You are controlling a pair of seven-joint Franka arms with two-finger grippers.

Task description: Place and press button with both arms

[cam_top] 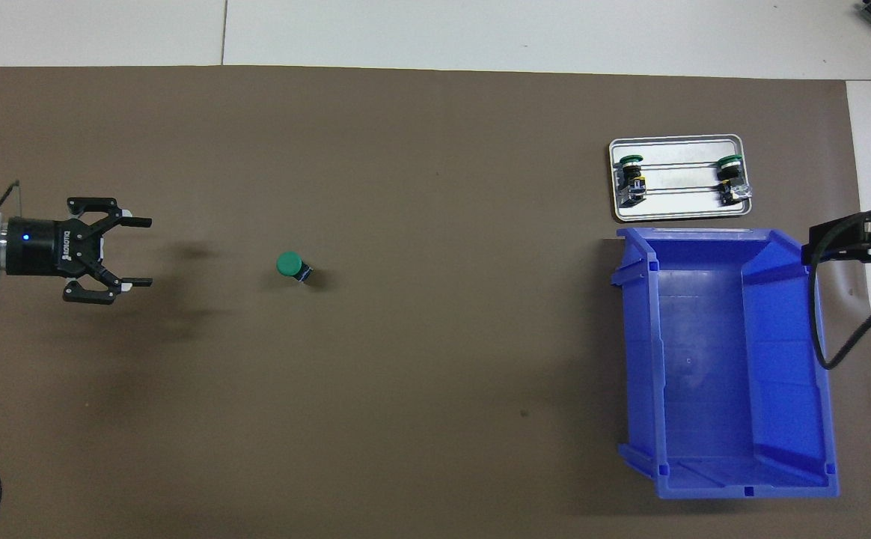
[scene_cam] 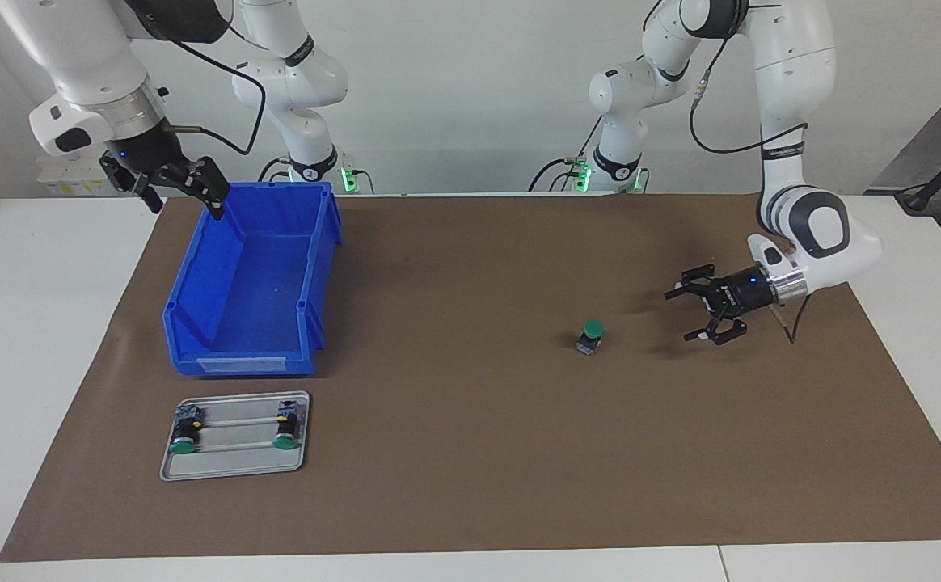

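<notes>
A green-capped button (scene_cam: 590, 336) (cam_top: 293, 266) stands alone on the brown mat toward the left arm's end, cap up. My left gripper (scene_cam: 701, 314) (cam_top: 140, 252) is low over the mat beside it, pointing sideways at it, fingers open and empty, a short gap away. Two more green buttons (scene_cam: 184, 436) (scene_cam: 283, 433) lie in a metal tray (scene_cam: 232, 465) (cam_top: 675, 213) toward the right arm's end. My right gripper (scene_cam: 187, 198) (cam_top: 866, 238) hangs high over the edge of the blue bin, open and empty.
An empty blue bin (scene_cam: 252, 279) (cam_top: 727, 359) stands toward the right arm's end, nearer the robots than the tray. The brown mat (scene_cam: 470, 453) covers most of the white table.
</notes>
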